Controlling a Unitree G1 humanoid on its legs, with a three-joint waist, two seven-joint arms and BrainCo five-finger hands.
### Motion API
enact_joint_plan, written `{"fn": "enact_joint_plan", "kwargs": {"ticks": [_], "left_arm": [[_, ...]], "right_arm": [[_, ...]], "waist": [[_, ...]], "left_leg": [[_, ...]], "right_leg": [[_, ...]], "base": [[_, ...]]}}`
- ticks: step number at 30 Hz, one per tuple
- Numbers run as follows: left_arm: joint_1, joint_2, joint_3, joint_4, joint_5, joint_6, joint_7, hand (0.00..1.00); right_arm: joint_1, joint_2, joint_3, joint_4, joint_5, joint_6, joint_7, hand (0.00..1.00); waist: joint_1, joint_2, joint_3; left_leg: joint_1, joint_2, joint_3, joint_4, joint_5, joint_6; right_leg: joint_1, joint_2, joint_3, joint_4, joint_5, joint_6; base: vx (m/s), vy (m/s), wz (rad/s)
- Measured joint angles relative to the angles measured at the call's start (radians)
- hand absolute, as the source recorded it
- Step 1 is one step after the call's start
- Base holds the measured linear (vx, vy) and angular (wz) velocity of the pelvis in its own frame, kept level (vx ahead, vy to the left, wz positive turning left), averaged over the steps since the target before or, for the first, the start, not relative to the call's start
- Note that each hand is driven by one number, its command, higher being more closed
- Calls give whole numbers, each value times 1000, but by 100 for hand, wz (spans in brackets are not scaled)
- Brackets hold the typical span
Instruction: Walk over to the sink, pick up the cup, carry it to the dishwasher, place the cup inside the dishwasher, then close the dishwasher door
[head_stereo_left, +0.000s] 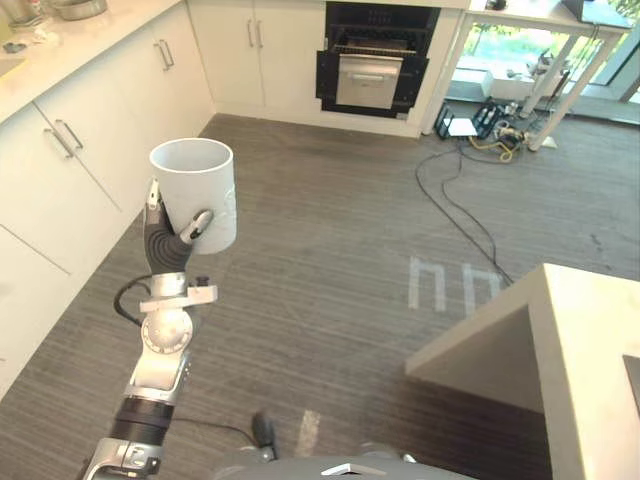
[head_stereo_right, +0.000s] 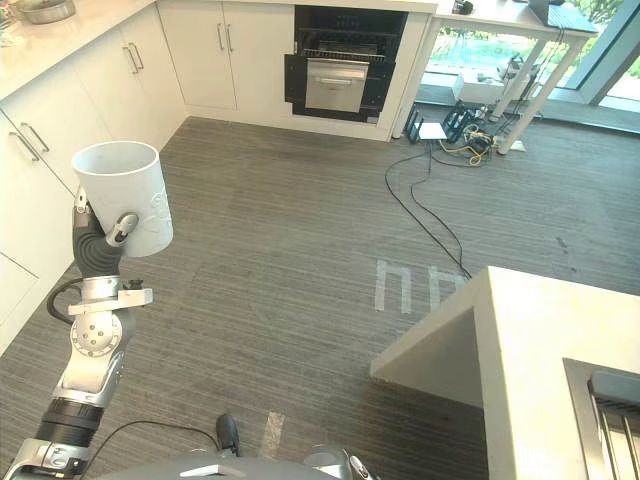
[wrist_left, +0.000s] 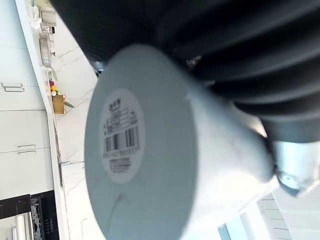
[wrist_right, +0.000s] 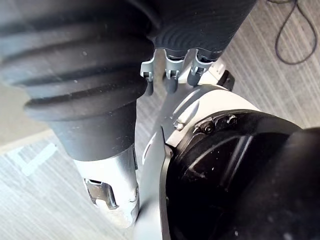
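Observation:
A white cup is held upright above the floor on my left, its mouth facing up. My left hand is shut on it, thumb pressed against the cup's side and fingers behind it. The left wrist view shows the cup's labelled base close up under the hand's dark cover. The dark dishwasher stands in the far cabinet row with its door hanging open. My right hand hangs by my side with relaxed fingers, holding nothing.
White cabinets run along the left under a worktop. A pale counter corner juts in at the right, with a sink set in it. Cables trail over the grey floor from a white table at the back right.

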Motion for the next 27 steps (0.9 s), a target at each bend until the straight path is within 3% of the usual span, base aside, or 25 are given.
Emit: {"fn": "enact_joint_plan", "kwargs": {"ticks": [1, 4, 7, 11, 14, 15, 16, 17, 19, 20, 22, 23, 24, 25, 26, 27], "left_arm": [[-14, 0, -67, -2, 18, 53, 8, 100], [-14, 1, -67, -2, 18, 53, 8, 100], [2, 1, -66, -1, 3, 60, 2, 100], [46, -25, -29, 23, -97, 106, -43, 100], [75, -85, 45, 80, -190, 159, -74, 100], [96, -103, 66, 80, -225, 172, -84, 100], [119, -123, 102, 68, -266, 189, -105, 100], [123, -126, 107, 65, -273, 192, -108, 100], [130, -138, 129, 55, -321, 211, -123, 100], [130, -138, 128, 46, -321, 214, -126, 100], [133, -140, 116, 6, -320, 225, -137, 100], [126, -143, 105, -13, -317, 229, -140, 100], [119, -156, 92, -8, -316, 237, -139, 100], [119, -155, 79, -7, -315, 241, -139, 100], [120, -155, 65, -8, -304, 247, -136, 100], [120, -154, 59, -7, -295, 247, -126, 100]], "right_arm": [[-65, 6, 75, 35, 12, 8, -17, 0], [-67, 5, 74, 35, 12, 8, -20, 0], [-67, 6, 76, 37, 14, 9, -16, 0], [-68, 4, 74, 37, 59, 8, -2, 0], [-63, -7, 52, 38, 81, 7, 6, 0], [-56, -10, 36, 38, 80, 7, 5, 0], [-50, -12, 24, 40, 80, -1, 3, 0], [-51, -13, 22, 41, 80, -3, 2, 0], [-43, -15, -3, 44, 91, -26, -4, 0], [-39, -14, -11, 44, 93, -33, -12, 0], [-21, -6, -33, 45, 113, -38, -22, 0], [-15, 2, -60, 44, 121, -48, -24, 0], [-12, 14, -62, 42, 125, -59, -24, 0], [-11, 22, -61, 42, 130, -61, -24, 0], [-7, 45, -60, 43, 130, -69, -23, 0], [-4, 70, -59, 42, 130, -80, -20, 0]], "waist": [[31, -50, -3], [34, -56, -4], [33, -57, -4], [39, -50, 0], [38, -20, 11], [39, -6, 17], [50, -1, 22], [53, -4, 24], [57, -12, 23], [57, -11, 23], [56, -18, 17], [50, -16, 11], [39, -22, 16], [35, -19, 16], [30, -20, 31], [24, -30, 39]], "left_leg": [[-25, 55, -76, 0, 13, -35], [-25, 41, -78, 1, 10, -35], [-21, 54, -70, 8, 11, -35], [-9, 79, -38, 8, 14, -40], [-18, 89, -25, 51, -4, -49], [-37, 93, -20, 108, -40, -46], [-56, 85, -4, 170, -86, -43], [-60, 83, 3, 179, -93, -44], [-120, 69, 35, 336, -174, -3], [-133, 63, 34, 373, -201, 0], [-148, 33, 38, 436, -268, 16], [-150, 12, 35, 442, -300, 38], [-130, -6, 19, 437, -313, 50], [-105, -12, 10, 419, -316, 54], [-42, -16, -13, 377, -319, 63], [0, -19, -37, 349, -324, 71]], "right_leg": [[2, 83, 51, -36, 11, -4], [14, 72, 48, -42, 12, -2], [26, 86, 45, -38, 19, -12], [49, 97, 25, -71, 25, -23], [50, 98, 24, -64, 27, -26], [48, 93, 26, -48, 20, -26], [20, 69, 19, 7, -28, -19], [12, 59, 14, 20, -37, -18], [-18, -7, -25, 107, -78, -5], [-16, -19, -30, 118, -86, -4], [6, -60, -58, 125, -96, -36], [-28, -87, -73, 262, -87, -70], [-127, -117, -72, 481, -5, -160], [-174, -126, -55, 577, 70, -194], [-249, -115, 6, 736, 166, -172], [-303, -55, 31, 815, 90, -143]], "base": [[0, -69, 3], [136, -18, 7], [86, -43, 11], [-31, -35, -4], [-101, -11, -8], [-114, 33, -18], [-112, 50, -21], [-105, 105, -22], [2, 145, 7], [82, 180, 25], [148, 184, 23], [208, 206, 41], [303, 286, 41], [329, 299, 38], [378, 245, 32], [301, 119, 39]]}}
